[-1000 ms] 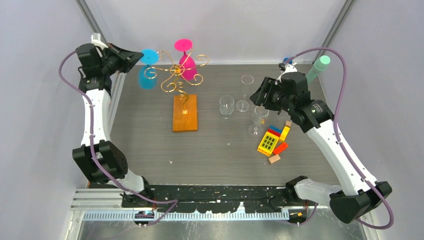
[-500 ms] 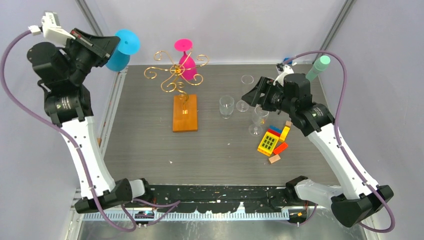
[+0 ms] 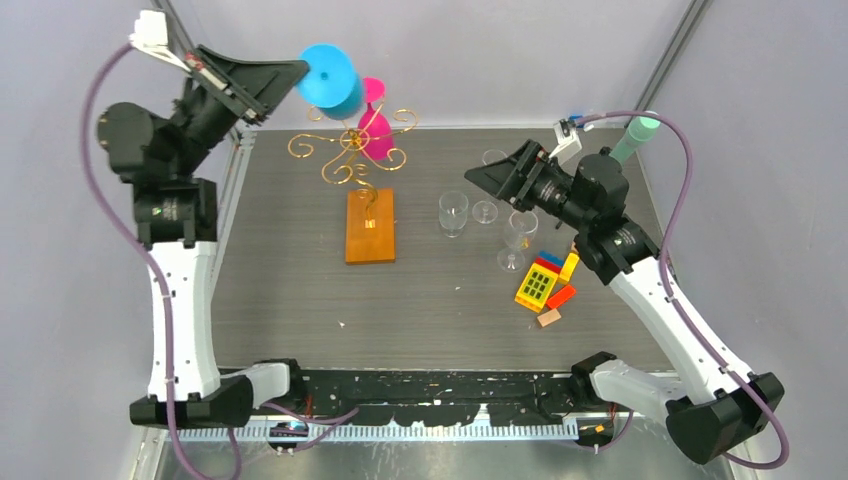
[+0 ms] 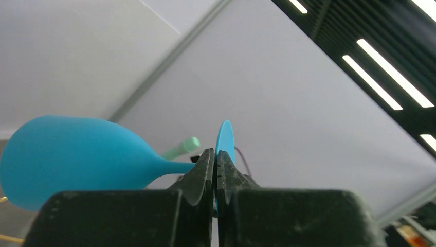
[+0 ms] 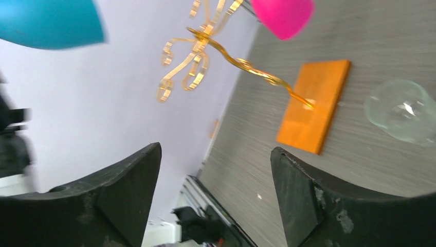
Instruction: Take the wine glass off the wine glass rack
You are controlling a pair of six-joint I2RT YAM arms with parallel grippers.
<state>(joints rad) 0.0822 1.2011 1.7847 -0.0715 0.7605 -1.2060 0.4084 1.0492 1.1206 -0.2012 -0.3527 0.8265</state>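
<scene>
Top view: left gripper (image 3: 296, 76) high at far left, pinched stem of blue wine glass (image 3: 330, 85); glass hung in air, off wine glass rack (image 3: 352, 150). Pink wine glass (image 3: 377, 135) hung on rack's far side. Right gripper (image 3: 482, 177) spread, empty, near clear glasses (image 3: 455, 212). Arm markings too small to read.
Left wrist: jaws pressed together on blue stem, between bowl and foot.
Right wrist: jaws wide apart; rack stood beyond on orange base.

Bright even light; wine glass rack (image 5: 203, 35) softly blurred.
</scene>
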